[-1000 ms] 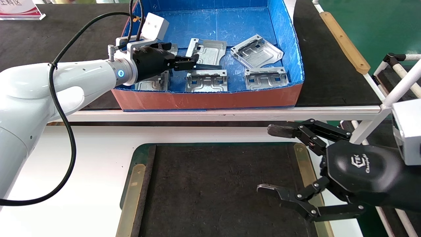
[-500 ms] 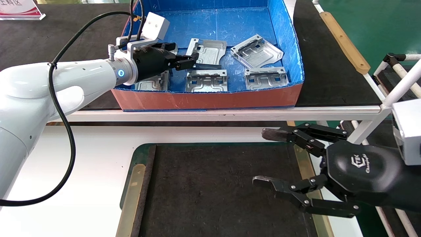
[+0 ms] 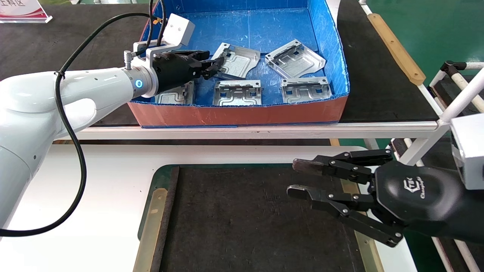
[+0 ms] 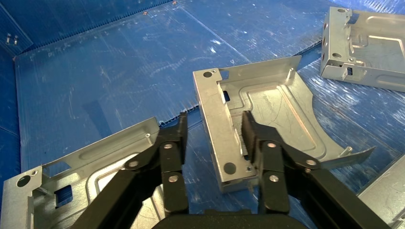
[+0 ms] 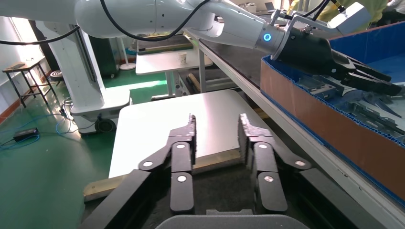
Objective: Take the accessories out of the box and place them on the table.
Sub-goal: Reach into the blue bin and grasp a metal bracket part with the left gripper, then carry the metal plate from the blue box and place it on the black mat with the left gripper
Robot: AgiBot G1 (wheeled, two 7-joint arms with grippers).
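The box (image 3: 234, 113), blue inside and orange-red outside, stands on the far bench and holds several silver plates. My left gripper (image 3: 212, 68) is inside it, open, with its jaws either side of the upturned flange of one plate (image 3: 240, 60). In the left wrist view one finger (image 4: 253, 138) rests against the flange's inner side. The other finger stands apart from this plate (image 4: 272, 105). Other plates lie at the far right (image 3: 295, 60), front middle (image 3: 237, 93), front right (image 3: 305, 90) and front left (image 3: 177, 94). My right gripper (image 3: 295, 177) is open and empty above the right side of the table's black mat (image 3: 245, 219).
The white table (image 3: 94, 181) has brass strips (image 3: 151, 226) along the mat's sides. The bench's white front rail (image 3: 264, 130) runs between table and box. A wooden strip (image 3: 397, 49) lies on the bench at the right, and a white tube frame (image 3: 461, 94) stands further right.
The left gripper has narrowed its jaws, and the plate at its jaws has turned and tilted. The right gripper's fingers have narrowed.
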